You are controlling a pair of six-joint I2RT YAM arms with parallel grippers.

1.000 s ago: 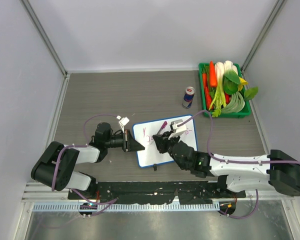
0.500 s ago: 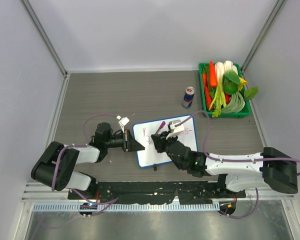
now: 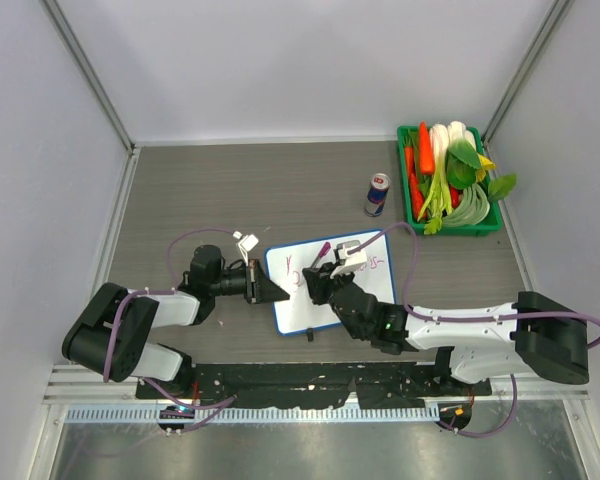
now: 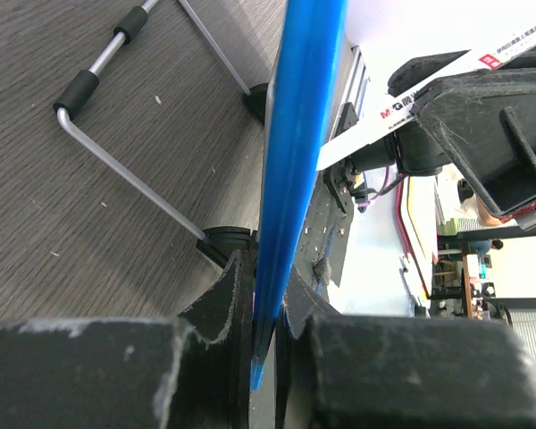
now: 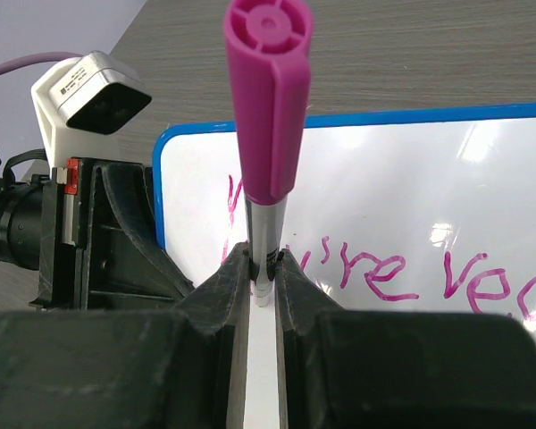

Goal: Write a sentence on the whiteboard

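Whiteboard at frame center lies between both pincers. Left pincer is clamped on its blue left rim; right pincer, closed, grips a pink marker over the sentence.

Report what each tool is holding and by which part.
The left tool clamps the whiteboard by its blue rim. The right tool grips the marker on its silvery barrel, just below the magenta cap.

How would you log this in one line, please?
left gripper: shut on whiteboard edge | right gripper: shut on magenta-capped marker | sentence: "You're" legible
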